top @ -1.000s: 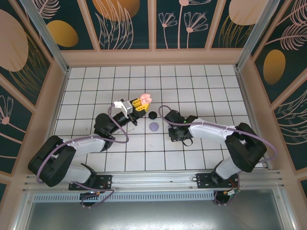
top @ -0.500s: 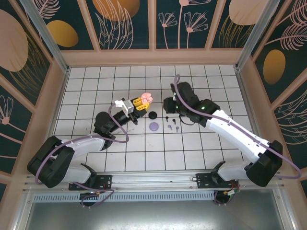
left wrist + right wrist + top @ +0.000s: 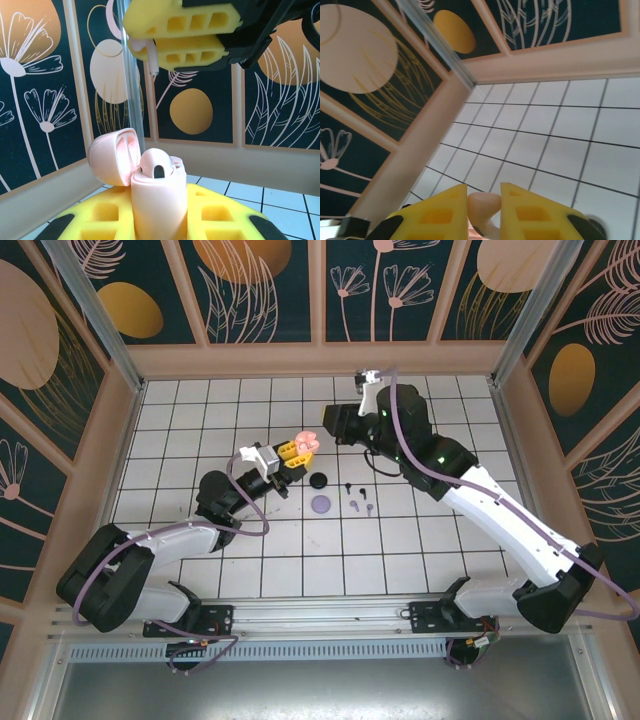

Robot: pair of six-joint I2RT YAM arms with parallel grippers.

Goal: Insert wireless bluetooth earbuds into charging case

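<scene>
Pink charging case (image 3: pixel 156 197), lid open, is clamped upright in the left fingers (image 3: pixel 100 220); the right fingers (image 3: pixel 195 20) pinch a pink earbud (image 3: pixel 150 54) just above it, over the middle of the desk (image 3: pixel 200 410).

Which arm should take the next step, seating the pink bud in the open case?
Right. The right gripper pinches the small pale pink stemmed earbud above the open pink plastic charging case, which the left gripper clamps, lid swung back.
</scene>
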